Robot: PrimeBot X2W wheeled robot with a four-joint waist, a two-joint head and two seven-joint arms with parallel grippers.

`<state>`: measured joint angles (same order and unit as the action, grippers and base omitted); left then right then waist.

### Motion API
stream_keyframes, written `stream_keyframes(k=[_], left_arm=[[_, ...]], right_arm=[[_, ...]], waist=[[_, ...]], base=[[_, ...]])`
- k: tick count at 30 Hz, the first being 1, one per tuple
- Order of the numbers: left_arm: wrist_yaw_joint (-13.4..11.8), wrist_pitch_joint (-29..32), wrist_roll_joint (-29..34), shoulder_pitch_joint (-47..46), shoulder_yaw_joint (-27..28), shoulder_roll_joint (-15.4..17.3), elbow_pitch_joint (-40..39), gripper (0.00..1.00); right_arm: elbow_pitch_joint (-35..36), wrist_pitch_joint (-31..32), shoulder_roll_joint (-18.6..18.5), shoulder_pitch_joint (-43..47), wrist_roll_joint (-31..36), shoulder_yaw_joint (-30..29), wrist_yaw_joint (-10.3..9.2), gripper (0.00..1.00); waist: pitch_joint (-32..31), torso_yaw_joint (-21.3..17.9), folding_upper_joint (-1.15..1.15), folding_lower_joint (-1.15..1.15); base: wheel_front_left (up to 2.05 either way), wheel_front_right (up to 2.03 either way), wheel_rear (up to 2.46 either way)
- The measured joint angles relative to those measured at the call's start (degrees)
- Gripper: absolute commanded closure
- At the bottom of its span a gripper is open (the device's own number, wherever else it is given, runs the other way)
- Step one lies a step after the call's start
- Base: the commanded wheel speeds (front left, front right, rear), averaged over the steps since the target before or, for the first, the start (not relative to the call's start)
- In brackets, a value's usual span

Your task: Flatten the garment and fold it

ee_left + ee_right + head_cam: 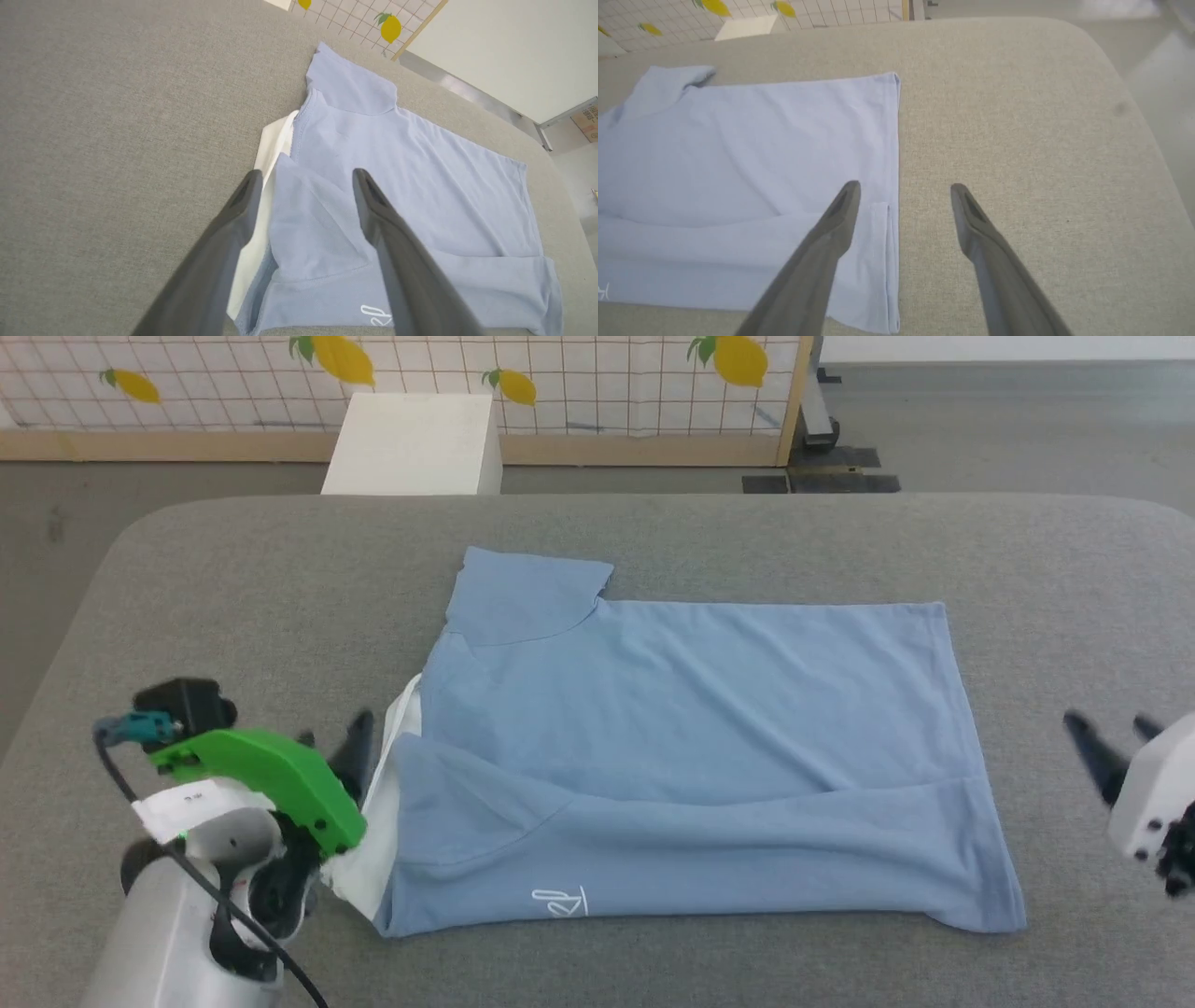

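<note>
So the right gripper [904,189] has its two dark fingers spread wide: one sits over the hem edge of the light blue shirt [747,154], the other over the bare grey table [1017,116]. The shirt's near strip is folded over. A white box [747,27] and a lemon-print screen [654,16] are way back, top left.

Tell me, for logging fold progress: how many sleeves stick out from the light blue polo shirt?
1. A sleeve juts from the far edge of the shirt; the other may be hidden under the near fold.
</note>
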<state>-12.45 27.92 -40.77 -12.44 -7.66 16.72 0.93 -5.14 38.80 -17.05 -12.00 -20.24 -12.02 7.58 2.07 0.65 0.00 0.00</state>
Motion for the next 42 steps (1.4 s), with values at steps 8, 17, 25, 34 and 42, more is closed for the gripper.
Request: stream_keyframes(k=[8, 17, 25, 34, 42], left_arm=[[7.10, -19.22, 4.58, -3.89, -0.40, -1.49, 2.40, 0.00], [12.26, -35.35, 7.73, -6.34, -1.85, -4.04, 12.99, 0.00], [15.02, -38.09, 8.34, -18.15, -3.71, -5.86, 21.57, 0.00], [15.92, -33.59, 11.61, -40.58, -6.31, -5.68, 36.19, 0.00], [13.52, -17.84, 15.22, -58.31, -9.49, -2.90, 47.95, 0.00]], right_arm=[[0.92, -15.95, 1.75, -3.85, 1.21, -2.71, 0.00, 0.00], [-1.62, -24.82, 2.61, -4.37, 1.09, -2.56, 0.00, 0.00], [-1.38, -25.24, 2.40, -7.38, 0.93, -1.20, 0.00, 0.00], [0.18, -24.86, 1.92, -14.38, 0.54, 1.15, 0.00, 0.00], [1.94, -24.75, 2.48, -16.81, -0.11, 2.19, 0.00, 0.00]], waist=[[0.99, -0.20, 0.00, 0.00], [3.29, -0.02, 0.00, 0.00], [8.07, 0.25, 0.00, 0.00], [16.66, -0.17, 0.00, 0.01], [24.82, -2.22, 0.00, 0.01]], base=[[0.00, 0.00, 0.00], [0.00, 0.00, 0.00], [0.00, 0.00, 0.00], [0.00, 0.00, 0.00], [0.00, 0.00, 0.00]])
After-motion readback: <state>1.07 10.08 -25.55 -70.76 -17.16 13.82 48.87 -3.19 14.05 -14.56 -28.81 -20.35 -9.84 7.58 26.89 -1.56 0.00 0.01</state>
